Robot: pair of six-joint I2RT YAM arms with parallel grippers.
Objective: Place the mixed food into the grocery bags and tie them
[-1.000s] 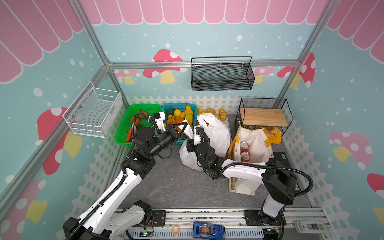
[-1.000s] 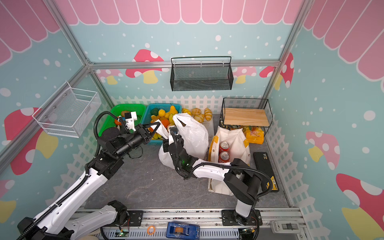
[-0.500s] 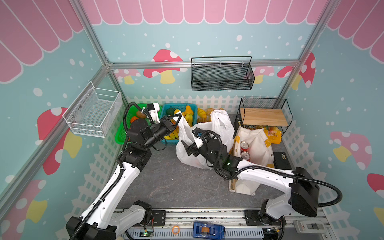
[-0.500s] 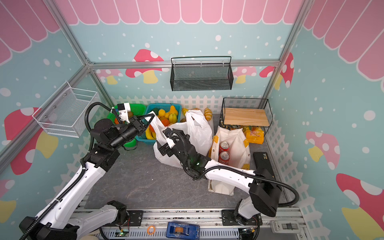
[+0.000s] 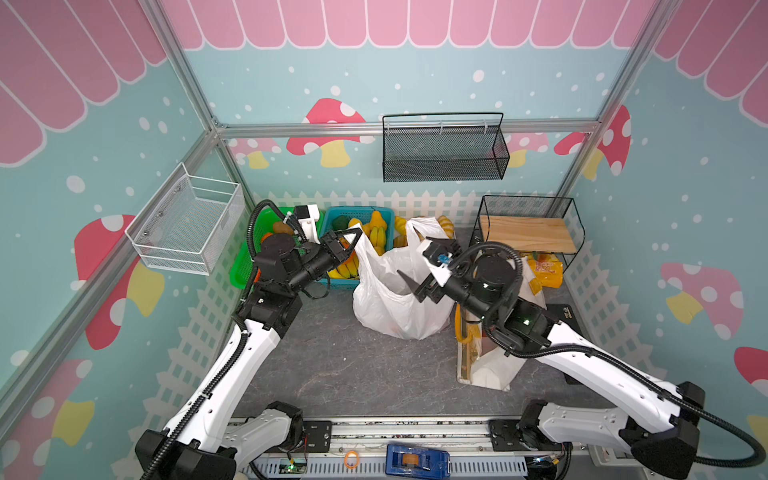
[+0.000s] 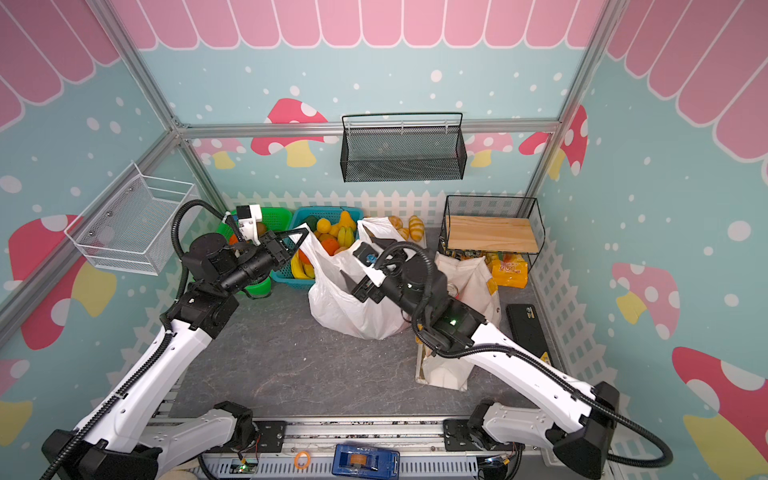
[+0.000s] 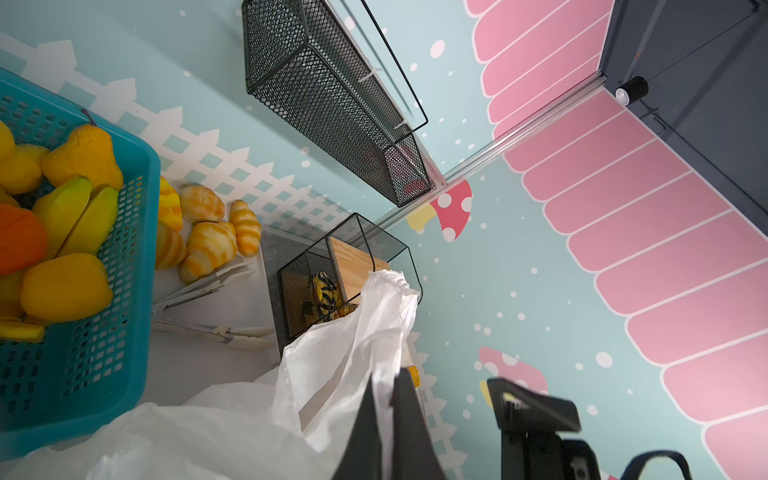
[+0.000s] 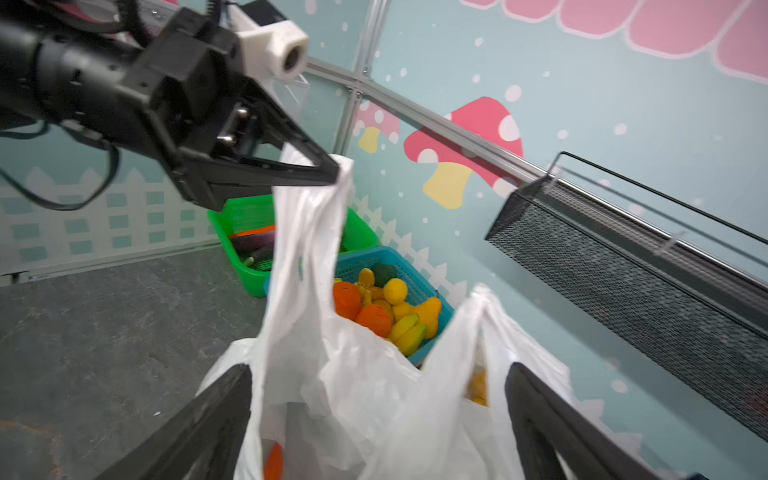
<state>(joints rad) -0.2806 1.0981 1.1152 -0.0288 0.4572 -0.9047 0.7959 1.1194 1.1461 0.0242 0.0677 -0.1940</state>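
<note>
The thin white plastic bag [image 5: 399,307] stands mid-table, mouth up. My left gripper [image 5: 354,242] is shut on one of its handles [image 8: 340,178] and holds it stretched up; the film is pinched between the pads [image 7: 384,386]. My right gripper [image 5: 419,262] hovers open over the bag's mouth, and the free handle [image 8: 478,316] rises between its fingers [image 8: 224,415] untouched. Something red-orange [image 8: 274,461] shows inside the bag. The stiff white tote [image 6: 444,370] with yellow handles stands at the right under my right arm, a red soda can [image 6: 454,291] just showing in it.
A blue basket [image 6: 291,278] of yellow and orange fruit and a green basket [image 5: 241,270] stand behind the bag. Croissants [image 6: 415,226] and tongs [image 7: 199,291] lie by the fence. A black wire shelf [image 5: 528,232], a yellow packet [image 5: 548,270] and a black box [image 6: 528,328] are at the right.
My left gripper has kept hold of the bag's handle. My right gripper has opened wide, let go of the bag and shifted right over the mouth.
</note>
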